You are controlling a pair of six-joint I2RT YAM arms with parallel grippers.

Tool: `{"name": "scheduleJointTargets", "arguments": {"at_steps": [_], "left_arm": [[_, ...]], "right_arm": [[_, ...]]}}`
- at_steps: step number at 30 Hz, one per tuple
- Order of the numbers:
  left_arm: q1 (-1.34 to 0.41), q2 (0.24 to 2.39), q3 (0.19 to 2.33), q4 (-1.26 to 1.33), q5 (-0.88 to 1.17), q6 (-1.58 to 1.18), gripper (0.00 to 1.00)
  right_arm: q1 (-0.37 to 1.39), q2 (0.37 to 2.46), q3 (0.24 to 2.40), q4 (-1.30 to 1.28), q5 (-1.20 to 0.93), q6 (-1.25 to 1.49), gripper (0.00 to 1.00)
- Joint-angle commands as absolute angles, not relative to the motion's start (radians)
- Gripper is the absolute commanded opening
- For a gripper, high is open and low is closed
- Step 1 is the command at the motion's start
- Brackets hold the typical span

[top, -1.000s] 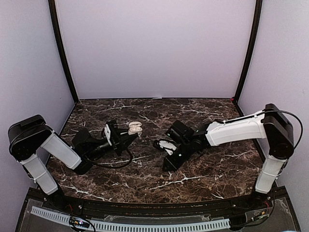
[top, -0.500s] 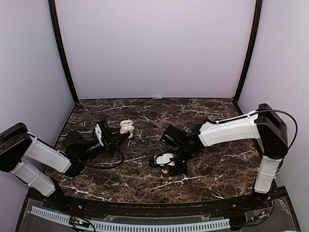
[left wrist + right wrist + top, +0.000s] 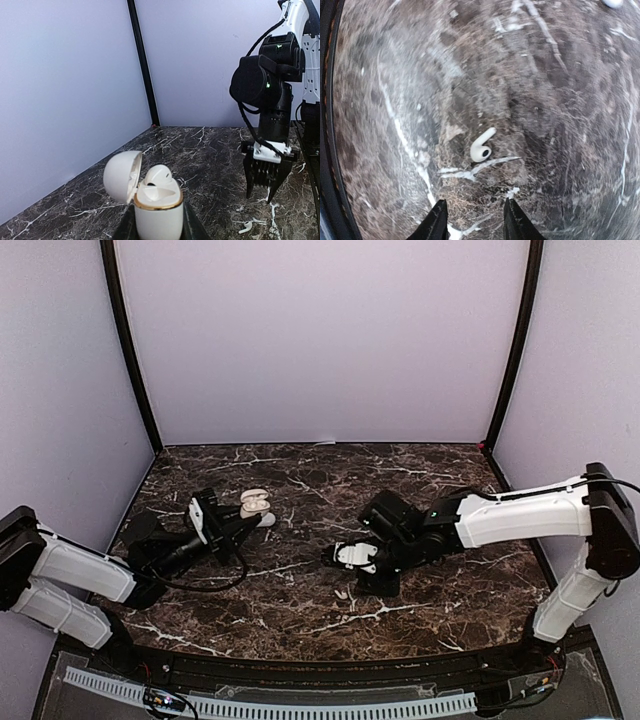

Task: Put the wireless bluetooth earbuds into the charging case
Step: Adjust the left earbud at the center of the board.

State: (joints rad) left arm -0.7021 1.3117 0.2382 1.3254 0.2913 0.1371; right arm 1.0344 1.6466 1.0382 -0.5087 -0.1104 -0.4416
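My left gripper (image 3: 250, 517) is shut on the body of a white charging case (image 3: 255, 504) with a gold rim, held upright with its lid open. In the left wrist view the case (image 3: 157, 210) has one white earbud (image 3: 159, 175) seated in it, and the lid (image 3: 121, 176) is tipped back to the left. A second white earbud (image 3: 481, 147) lies loose on the marble, also seen in the top view (image 3: 341, 593). My right gripper (image 3: 475, 222) is open and empty, pointing down with its fingertips just short of that earbud. It also shows in the top view (image 3: 355, 562).
The dark marble table (image 3: 300, 470) is enclosed by lavender walls on three sides with black corner posts (image 3: 128, 345). The two arms face each other, the right gripper (image 3: 265, 175) about a hand's width to the right of the case.
My left gripper has carried the case a little left. My right gripper swung towards the near edge, then shifted slightly right, and now hangs over the loose earbud.
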Motion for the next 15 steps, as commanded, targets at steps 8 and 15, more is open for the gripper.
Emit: {"name": "scheduleJointTargets", "arguments": {"at_steps": [8,15], "left_arm": [[-0.693,1.250,0.216,1.278,0.310,0.105,0.06],[-0.695,1.252,0.218,1.263,0.341,0.077,0.06]], "right_arm": [[1.040,1.483,0.951,-0.415,0.146,0.535,0.40],[1.048,1.456,0.735,-0.154,0.107,0.732,0.15]]}}
